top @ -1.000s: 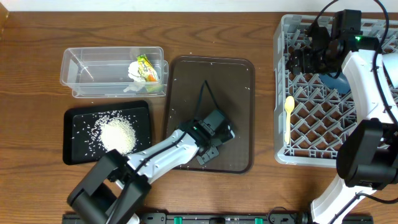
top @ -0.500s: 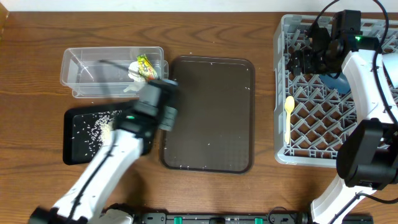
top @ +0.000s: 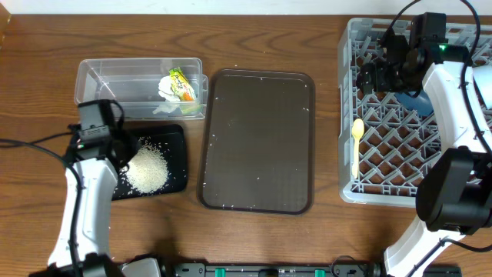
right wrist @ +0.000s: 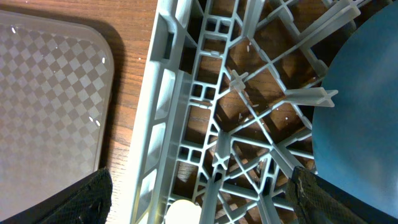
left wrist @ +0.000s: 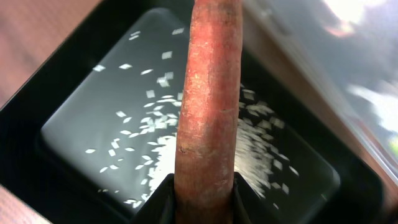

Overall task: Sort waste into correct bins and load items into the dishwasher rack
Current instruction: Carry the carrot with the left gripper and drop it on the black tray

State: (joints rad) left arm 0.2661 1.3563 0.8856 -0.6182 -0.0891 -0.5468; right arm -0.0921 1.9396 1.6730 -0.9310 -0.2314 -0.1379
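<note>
Orange carrot piece (left wrist: 208, 99) is pinched in the left hand (left wrist: 204, 198), which hangs over the black bin (top: 175, 183) where the rice (top: 146, 171) lies. I judge waste sorting is the step; next the hand must part to drop it there. The right hand (right wrist: 202, 205) stands spread above the dishwasher rack (top: 384, 161), beside the dark blue plate (right wrist: 360, 106).

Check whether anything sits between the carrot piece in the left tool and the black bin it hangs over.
Nothing visible does. The left tool grips the carrot piece right above the black bin; only loose rice grains lie on the bin floor below it.
</note>
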